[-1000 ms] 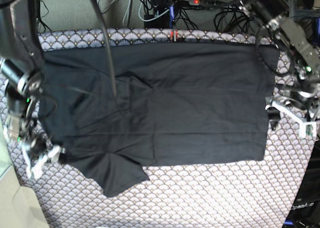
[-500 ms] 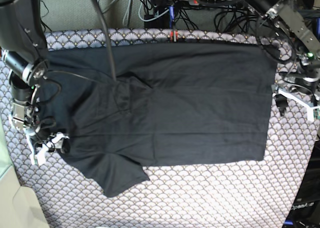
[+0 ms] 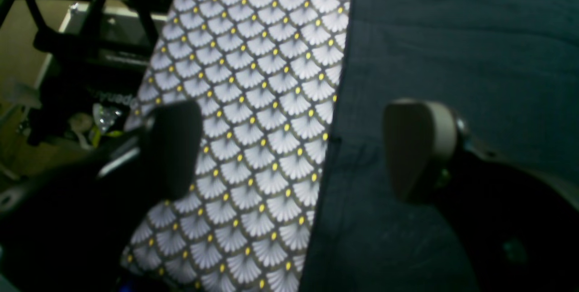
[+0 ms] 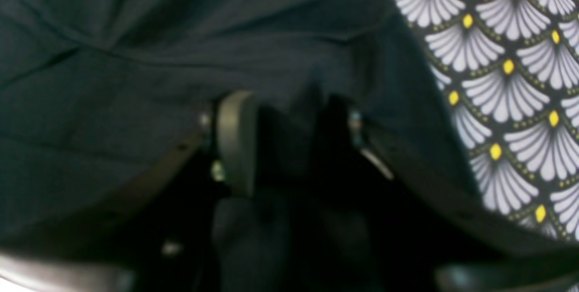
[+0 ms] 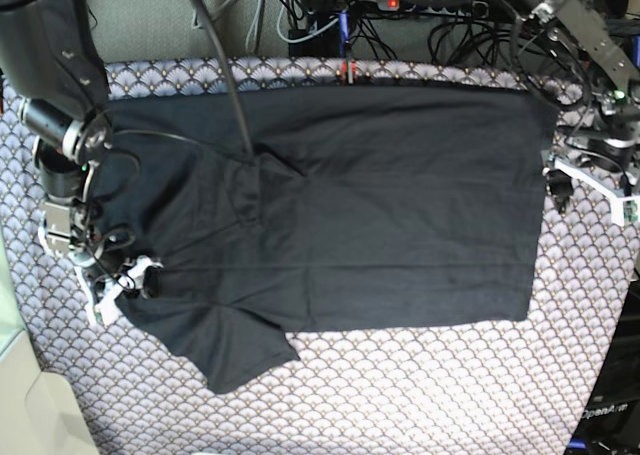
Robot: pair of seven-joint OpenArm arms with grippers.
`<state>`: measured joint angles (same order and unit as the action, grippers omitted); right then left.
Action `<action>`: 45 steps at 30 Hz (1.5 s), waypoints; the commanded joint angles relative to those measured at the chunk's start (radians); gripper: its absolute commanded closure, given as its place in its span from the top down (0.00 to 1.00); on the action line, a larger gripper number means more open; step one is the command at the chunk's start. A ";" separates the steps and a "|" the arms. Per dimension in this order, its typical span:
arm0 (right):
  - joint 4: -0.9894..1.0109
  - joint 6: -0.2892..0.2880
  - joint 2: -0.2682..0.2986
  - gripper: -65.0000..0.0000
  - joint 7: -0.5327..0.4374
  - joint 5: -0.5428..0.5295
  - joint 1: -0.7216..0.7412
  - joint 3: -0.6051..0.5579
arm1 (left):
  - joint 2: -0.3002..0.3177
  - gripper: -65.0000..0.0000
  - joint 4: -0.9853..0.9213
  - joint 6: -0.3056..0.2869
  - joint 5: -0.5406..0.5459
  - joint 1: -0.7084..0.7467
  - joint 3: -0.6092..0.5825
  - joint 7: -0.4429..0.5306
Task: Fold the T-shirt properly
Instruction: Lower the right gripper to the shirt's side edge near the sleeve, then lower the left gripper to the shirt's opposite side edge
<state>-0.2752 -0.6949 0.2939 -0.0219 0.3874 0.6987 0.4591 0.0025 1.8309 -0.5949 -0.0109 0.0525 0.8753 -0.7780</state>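
Right end effector (image 5: pixel 120 285): closing over a bunched edge of the T-shirt (image 5: pixel 340 210), low at the base view's left side, near the sleeve. In the right wrist view, end effector's fingers still apart over the dark cloth, one pale finger (image 4: pixel 235 143) beside the fold, the other side lost in shadow. Shirt fabric (image 4: pixel 181 48) creased around the fingers, scalloped tablecloth (image 4: pixel 506 79) showing just beside it.

Left end effector (image 5: pixel 590 180): released, jaws spread wide, at the base view's right side, just off the shirt's straight hem edge. In the left wrist view, end effector (image 3: pixel 294 152) straddling that edge: one dark finger (image 3: pixel 174 147) over the patterned tablecloth (image 3: pixel 253 102), the paler one (image 3: pixel 418 147) over the dark shirt (image 3: pixel 452 57). Nothing between them but the cloth edge below; not touching the fabric.

Outward: T-shirt spread mostly flat across the counter (image 5: pixel 400 395), wide and dark, its far edge along the counter's back rim. One short sleeve (image 5: pixel 240 350) jutting toward the near side at the lower left, a small wrinkled hump near the collar region left of centre. Pale scallop-patterned tablecloth (image 5: pixel 450 375) bare along the near side and both ends. A thin dark cable (image 5: pixel 225 75) crossing down over the shirt's upper left. Tangled cables and a power strip (image 5: pixel 420 3) with a red light behind the counter.
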 commanded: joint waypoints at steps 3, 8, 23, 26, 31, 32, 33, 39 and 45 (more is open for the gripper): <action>-0.029 -0.003 0.035 0.28 -0.014 -0.008 0.051 0.004 | 0.011 0.95 0.020 0.005 0.012 -0.009 0.000 0.024; -0.092 -0.003 0.075 0.33 -0.013 -0.011 0.059 0.004 | 0.007 0.95 0.020 0.005 0.012 -0.009 0.000 0.024; -0.085 0.028 0.107 0.65 -0.013 -0.014 0.023 0.005 | -0.032 0.95 0.094 0.005 0.016 0.033 -0.001 0.024; -0.045 0.048 0.109 0.79 -0.042 -0.014 0.023 0.005 | -0.034 0.95 0.114 0.005 0.013 0.037 -0.001 0.024; -0.009 0.050 0.109 0.82 -0.103 -0.014 0.014 0.005 | -0.034 0.95 0.114 0.005 0.016 0.059 -0.001 0.024; 0.001 0.050 0.109 0.82 -0.105 -0.014 0.014 0.005 | -0.034 0.95 0.114 0.005 0.015 0.062 -0.001 0.024; 0.009 0.050 0.109 0.82 -0.105 -0.014 0.016 0.005 | -0.034 0.95 0.114 0.005 0.016 0.070 -0.001 0.024; 0.015 0.051 0.087 0.82 -0.106 -0.009 0.016 0.000 | -0.054 0.95 0.114 0.005 0.013 0.073 0.000 0.024; 0.015 0.051 0.086 0.63 -0.106 -0.009 0.014 0.000 | -0.066 0.95 0.114 0.005 0.013 0.086 0.000 0.025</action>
<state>-0.2440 -0.6464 0.3634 -0.1020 0.3882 0.6815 0.4580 -0.0696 1.9251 -0.5949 -0.0074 0.1406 0.8753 -0.7780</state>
